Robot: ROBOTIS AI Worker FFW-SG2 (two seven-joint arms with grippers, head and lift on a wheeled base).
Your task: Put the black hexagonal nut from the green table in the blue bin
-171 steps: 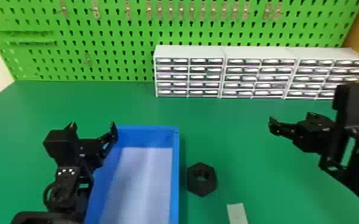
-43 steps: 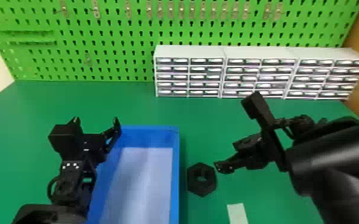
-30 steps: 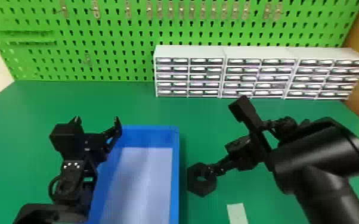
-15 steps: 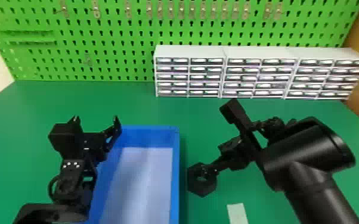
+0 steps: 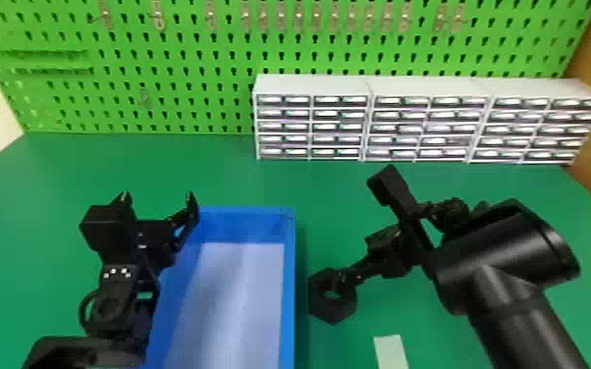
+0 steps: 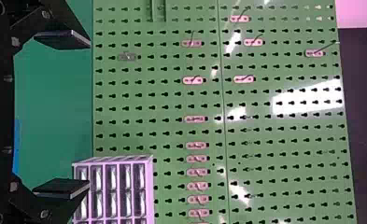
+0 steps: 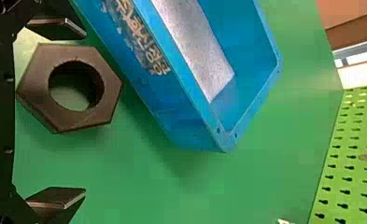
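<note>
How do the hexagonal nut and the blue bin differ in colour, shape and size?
The nut is black, whereas the bin is blue with a pale bottom. The nut is a six-sided ring with a round hole; the bin is a walled box, open on top. The nut is much smaller than the bin. Both rest on the green table.

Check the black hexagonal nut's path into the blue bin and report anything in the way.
Only the right-hand wall of the blue bin stands in the way: the black hexagonal nut lies just outside it, so it would likely need lifting over that side. Nothing else is visible between them.
</note>
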